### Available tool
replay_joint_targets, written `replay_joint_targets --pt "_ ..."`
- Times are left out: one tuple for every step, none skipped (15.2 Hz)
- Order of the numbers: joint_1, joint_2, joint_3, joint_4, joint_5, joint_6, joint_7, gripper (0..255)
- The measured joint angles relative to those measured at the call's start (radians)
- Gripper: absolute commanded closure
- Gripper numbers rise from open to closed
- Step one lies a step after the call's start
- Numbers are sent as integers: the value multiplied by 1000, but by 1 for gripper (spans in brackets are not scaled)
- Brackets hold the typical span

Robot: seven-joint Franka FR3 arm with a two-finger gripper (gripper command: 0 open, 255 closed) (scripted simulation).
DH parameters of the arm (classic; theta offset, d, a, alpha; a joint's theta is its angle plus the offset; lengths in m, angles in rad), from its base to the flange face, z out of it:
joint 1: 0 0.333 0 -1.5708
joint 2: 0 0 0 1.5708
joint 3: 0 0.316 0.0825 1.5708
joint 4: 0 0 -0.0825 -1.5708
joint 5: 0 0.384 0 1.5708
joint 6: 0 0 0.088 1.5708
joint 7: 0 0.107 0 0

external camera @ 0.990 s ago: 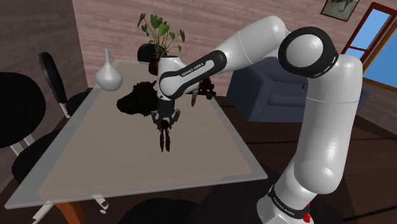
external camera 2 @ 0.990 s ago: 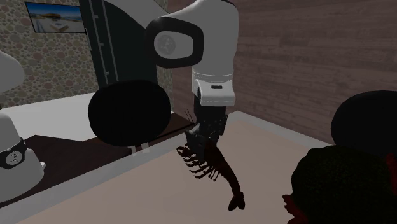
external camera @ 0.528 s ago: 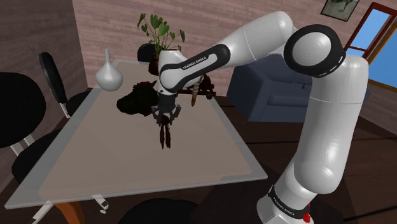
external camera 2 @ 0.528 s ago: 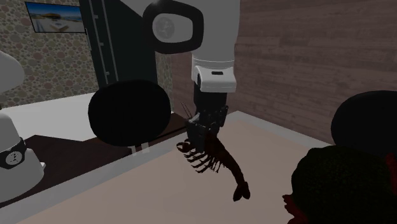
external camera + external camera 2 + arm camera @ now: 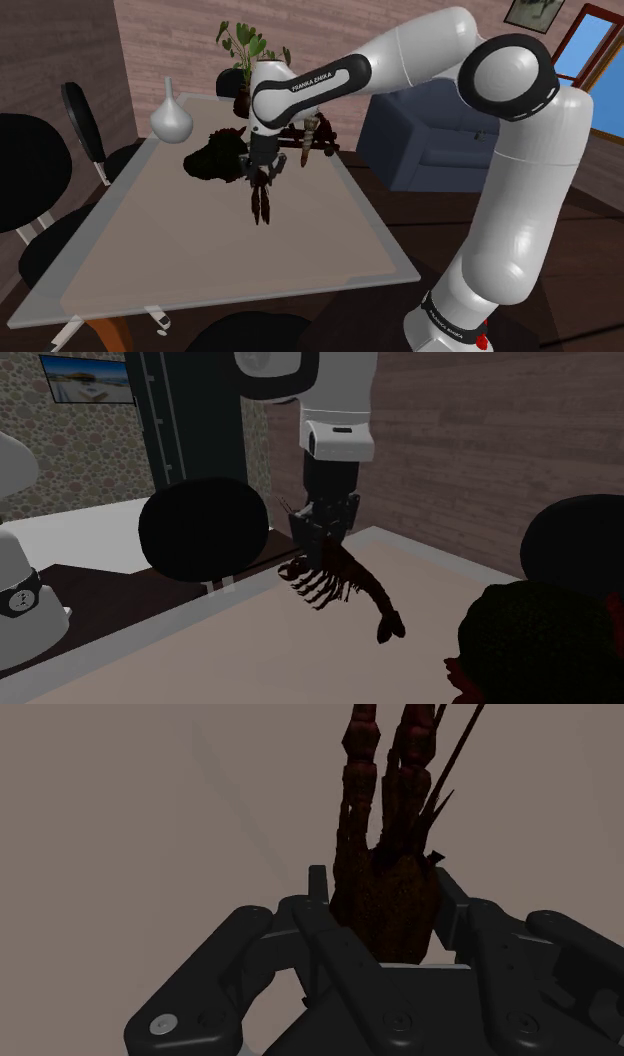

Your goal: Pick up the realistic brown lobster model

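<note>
The dark reddish-brown lobster model hangs in the air above the pale table, clasped by my black gripper. In the second exterior view the lobster dangles tail-down from the gripper, its legs spread, clear of the table surface. The wrist view has the lobster's body pinched between the two black fingers, with claws and antennae pointing away from the hand.
A dark bushy object sits on the table just behind the gripper. A white vase and a potted plant stand at the far end. Black chairs line the shoulder view's left; a blue sofa stands beyond the table.
The arm has risen steadily, lifting the lobster higher above the table. Its tail has swung up and outward.
</note>
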Motion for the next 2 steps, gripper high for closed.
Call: replay_joint_targets --pt "-1 -5 0 7 1 -12 -2 255" --pt "-1 -9 0 12 2 -20 -1 255"
